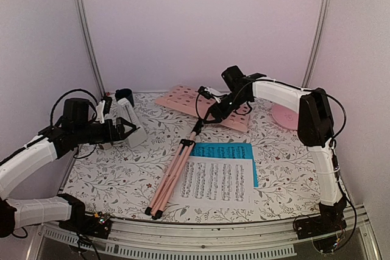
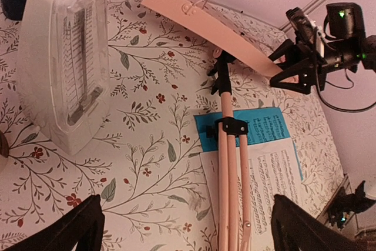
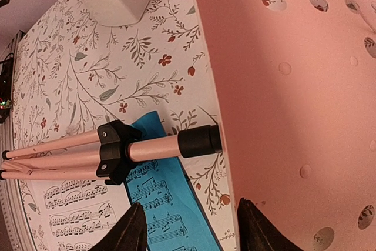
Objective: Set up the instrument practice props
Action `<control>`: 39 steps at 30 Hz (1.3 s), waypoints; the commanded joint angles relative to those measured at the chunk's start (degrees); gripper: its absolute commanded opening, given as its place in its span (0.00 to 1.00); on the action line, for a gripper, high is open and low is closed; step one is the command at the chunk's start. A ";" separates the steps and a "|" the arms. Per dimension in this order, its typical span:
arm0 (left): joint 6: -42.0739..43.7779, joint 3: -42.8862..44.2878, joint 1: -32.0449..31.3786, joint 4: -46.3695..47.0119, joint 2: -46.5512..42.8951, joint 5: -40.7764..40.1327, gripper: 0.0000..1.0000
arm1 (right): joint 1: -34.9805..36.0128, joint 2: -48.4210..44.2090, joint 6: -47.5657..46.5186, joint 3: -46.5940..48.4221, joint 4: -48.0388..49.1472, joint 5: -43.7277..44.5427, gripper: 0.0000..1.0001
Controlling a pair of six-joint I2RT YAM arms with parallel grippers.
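The pink music stand (image 1: 173, 175) lies flat on the table with its legs folded and its perforated desk (image 1: 189, 98) at the back. My right gripper (image 1: 212, 115) is open, its fingers astride the desk's near edge (image 3: 294, 86) beside the stand's tube (image 3: 158, 145). It also shows in the left wrist view (image 2: 291, 70). The white sheet (image 1: 219, 181) lies at the front and overlaps the blue sheet (image 1: 231, 150). The white metronome (image 1: 130, 121) sits at the left, also seen large in the left wrist view (image 2: 64, 69). My left gripper (image 1: 125, 131) is open and empty beside it.
A dark blue cup (image 1: 125, 95) stands at the back left behind the metronome. A pink plate (image 1: 285, 115) lies at the back right by the right arm. The stand's legs (image 2: 229, 192) rest on the left edge of the white sheet (image 2: 276, 180).
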 commanded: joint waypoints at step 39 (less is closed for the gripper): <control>0.40 -0.04 -0.46 -0.43 -7.21 -3.91 0.99 | 12.17 -17.75 -6.37 3.95 13.17 34.82 0.00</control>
